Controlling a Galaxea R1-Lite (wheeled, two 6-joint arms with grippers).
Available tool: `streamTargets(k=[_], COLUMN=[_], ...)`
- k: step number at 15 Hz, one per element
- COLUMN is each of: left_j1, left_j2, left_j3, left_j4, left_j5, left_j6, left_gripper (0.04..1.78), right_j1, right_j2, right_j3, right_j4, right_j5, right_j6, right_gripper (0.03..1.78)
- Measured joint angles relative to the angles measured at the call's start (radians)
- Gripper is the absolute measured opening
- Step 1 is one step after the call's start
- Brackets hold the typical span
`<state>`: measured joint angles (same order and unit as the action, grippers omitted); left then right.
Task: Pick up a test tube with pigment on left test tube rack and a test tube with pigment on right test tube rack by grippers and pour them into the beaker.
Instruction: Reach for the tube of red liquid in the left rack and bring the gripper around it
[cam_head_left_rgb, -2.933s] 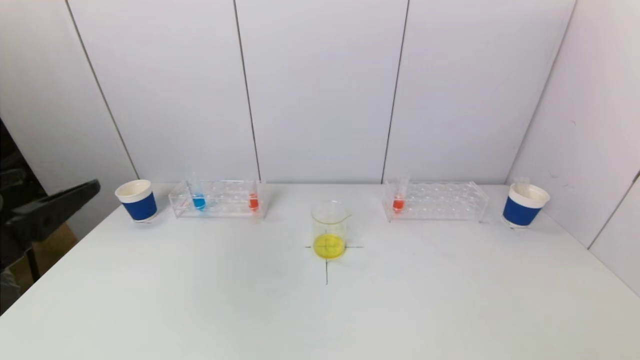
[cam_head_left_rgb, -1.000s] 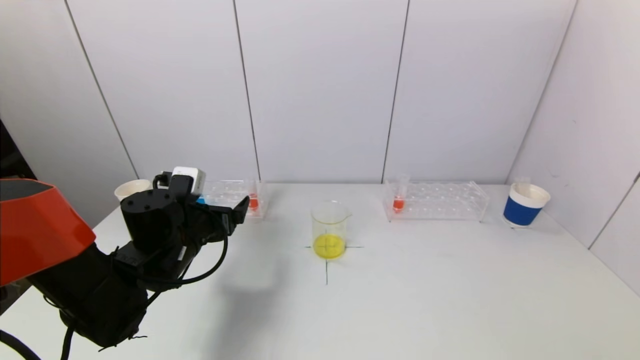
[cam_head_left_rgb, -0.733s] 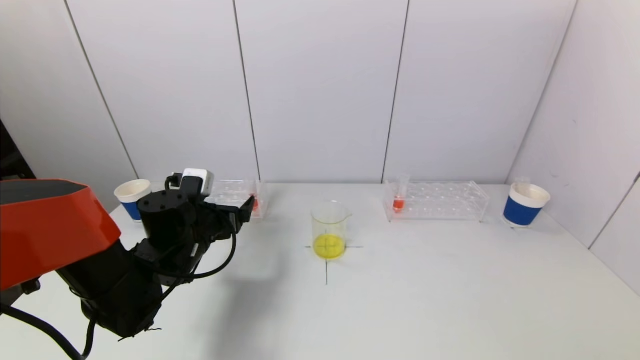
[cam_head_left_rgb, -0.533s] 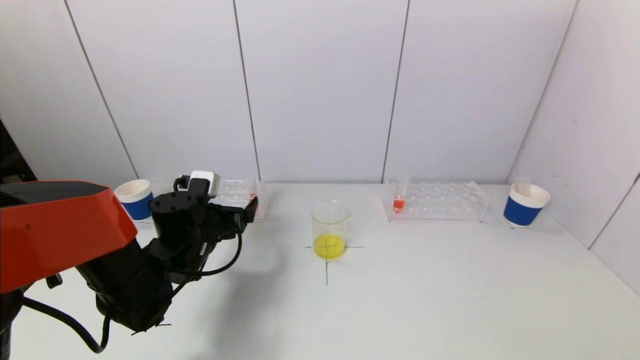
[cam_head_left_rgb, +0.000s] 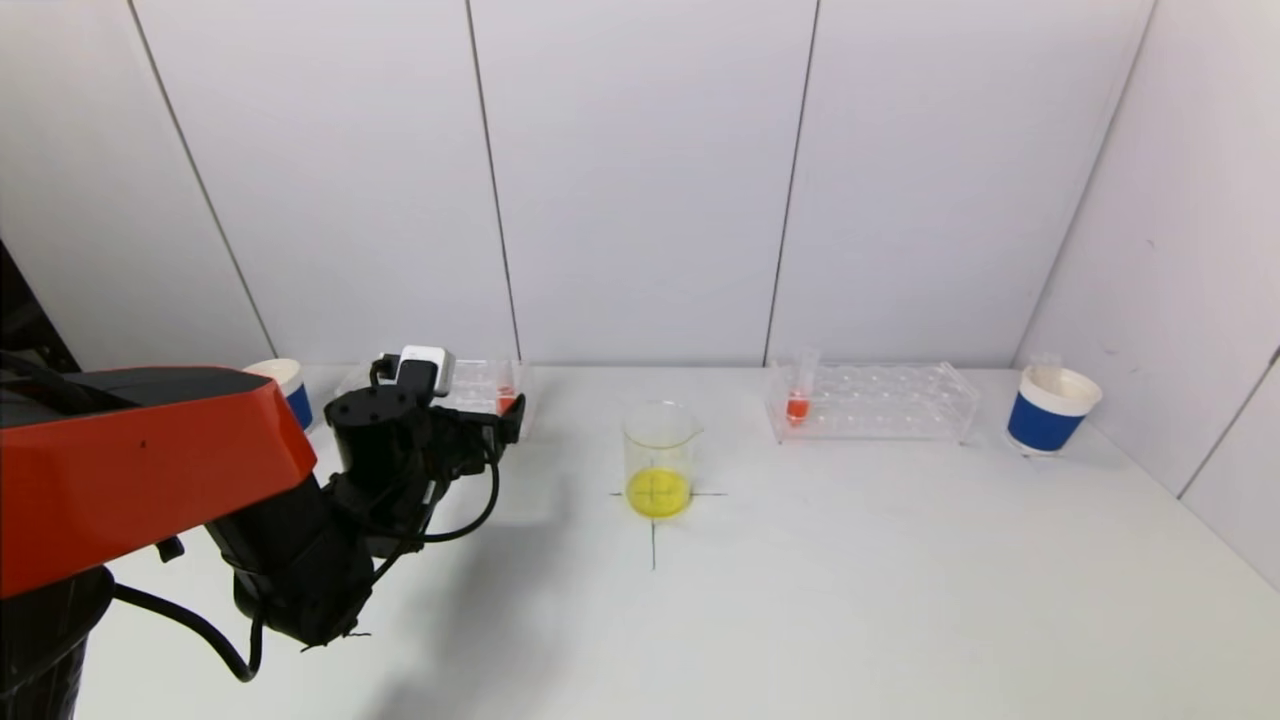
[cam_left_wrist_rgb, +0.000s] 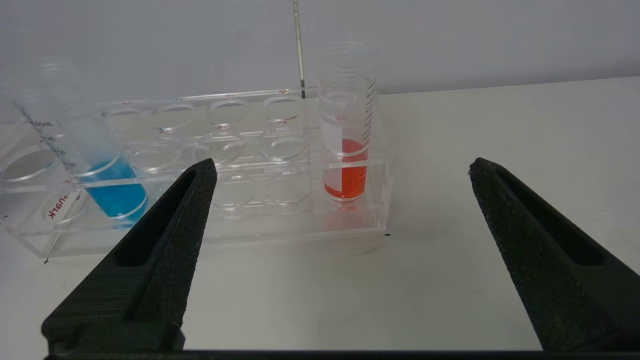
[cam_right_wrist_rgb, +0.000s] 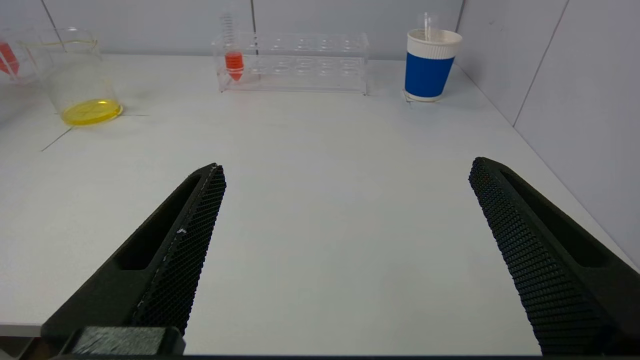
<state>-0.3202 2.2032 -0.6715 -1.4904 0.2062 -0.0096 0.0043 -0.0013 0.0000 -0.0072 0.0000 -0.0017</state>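
My left gripper (cam_head_left_rgb: 505, 420) (cam_left_wrist_rgb: 342, 167) is open and empty, just in front of the left clear rack (cam_head_left_rgb: 470, 380) (cam_left_wrist_rgb: 250, 220). That rack holds a tube with orange pigment (cam_head_left_rgb: 506, 398) (cam_left_wrist_rgb: 346, 150), which stands between my spread fingers but farther off, and a tilted tube with blue pigment (cam_left_wrist_rgb: 107, 185), hidden by my arm in the head view. The right rack (cam_head_left_rgb: 880, 400) (cam_right_wrist_rgb: 300, 70) holds one orange tube (cam_head_left_rgb: 797, 400) (cam_right_wrist_rgb: 233, 57). The beaker (cam_head_left_rgb: 658, 455) (cam_right_wrist_rgb: 75, 70) with yellow liquid stands at the table's centre. My right gripper (cam_right_wrist_rgb: 345, 170) is open, well above the table top near the table's front, out of the head view.
A blue and white paper cup (cam_head_left_rgb: 285, 385) stands left of the left rack, partly behind my arm. Another cup (cam_head_left_rgb: 1045, 410) (cam_right_wrist_rgb: 429, 62) stands right of the right rack. White walls close the back and the right side. A black cross marks the beaker's spot.
My left arm came into view from the left and moved forward and right toward the left rack, now covering the blue tube. The jaws stayed open. Nothing else moved.
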Motion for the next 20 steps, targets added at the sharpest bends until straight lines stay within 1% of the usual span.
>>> streamTargets(k=[5,8,20], left_j1=[0.003,0.007,0.016], left_j2=[0.029,0.049,0.098], left_j3=[-0.046,-0.087,-0.194], left_j4=[0.000,0.008,0.039], left_j5=[0.002,0.022,0.014], left_j6=[0.002,0.005,0.008], left_gripper=[1.76,1.76,1.76], right_j1=[0.000,0.000,0.000], right_j2=[0.000,0.000,0.000], right_j3=[0.000,0.000,0.000], right_j4=[0.000,0.000,0.000], right_j5=[0.000,0.000,0.000], right_j6=[0.000,0.000,-0.001], right_gripper=[1.77,1.77,1.77])
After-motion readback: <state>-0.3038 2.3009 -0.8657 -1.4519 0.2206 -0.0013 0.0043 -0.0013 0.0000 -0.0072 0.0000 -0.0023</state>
